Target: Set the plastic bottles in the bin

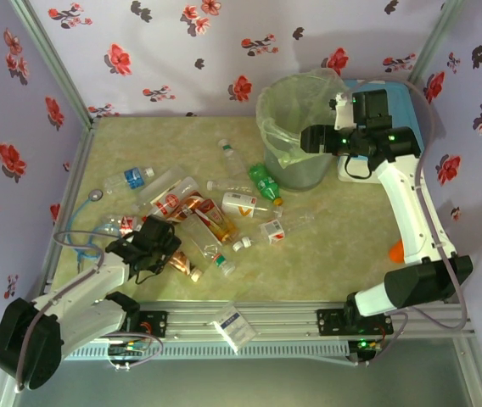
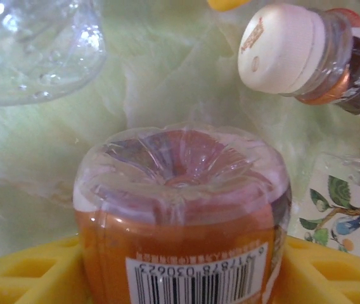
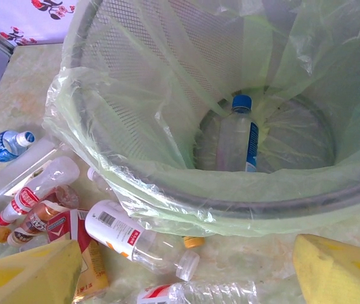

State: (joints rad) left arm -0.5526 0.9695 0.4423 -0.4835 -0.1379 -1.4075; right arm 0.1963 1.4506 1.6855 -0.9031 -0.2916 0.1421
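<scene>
Left gripper is down in the pile at the lower left of the top view, closing around an orange-labelled bottle. Right gripper hangs wide open, nothing in it, just over the bin at upper right. One blue-capped bottle lies inside, and the other bottles are scattered mid-table.

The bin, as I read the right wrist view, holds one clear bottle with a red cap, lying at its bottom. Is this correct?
Not quite: the cap is blue, not red. The right wrist view shows the bin holding one clear bottle with a blue cap, lying at its bottom.
</scene>
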